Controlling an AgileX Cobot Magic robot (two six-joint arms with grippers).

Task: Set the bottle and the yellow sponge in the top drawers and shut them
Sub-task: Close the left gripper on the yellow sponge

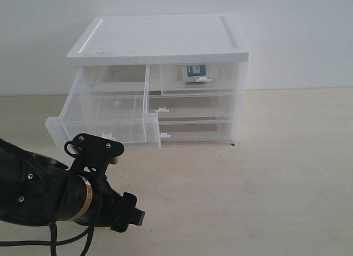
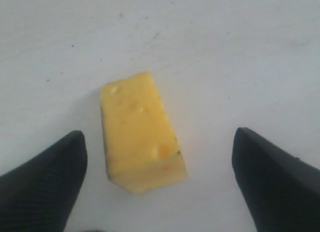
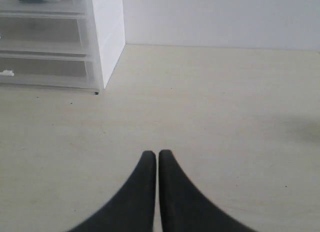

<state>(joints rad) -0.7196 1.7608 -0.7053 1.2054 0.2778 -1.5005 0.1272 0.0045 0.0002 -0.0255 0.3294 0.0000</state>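
Observation:
The yellow sponge [image 2: 140, 134] lies on the pale table between the wide-apart fingers of my left gripper [image 2: 159, 133], which is open and not touching it. In the exterior view the sponge is hidden behind my left arm [image 1: 55, 195], low at the front left. The left top drawer [image 1: 105, 121] is pulled far out, with nothing visible inside. The right top drawer [image 1: 198, 79] is pushed in, and the bottle [image 1: 195, 72] shows through its front. My right gripper [image 3: 158, 153] is shut on nothing above bare table, out of the exterior view.
The white-topped cabinet [image 1: 160, 38] stands at the back against the wall, with two full-width drawers pushed in below the top ones. Its right corner [image 3: 107, 37] shows ahead in the right wrist view. The pulled-out drawer overhangs the table just behind my left arm.

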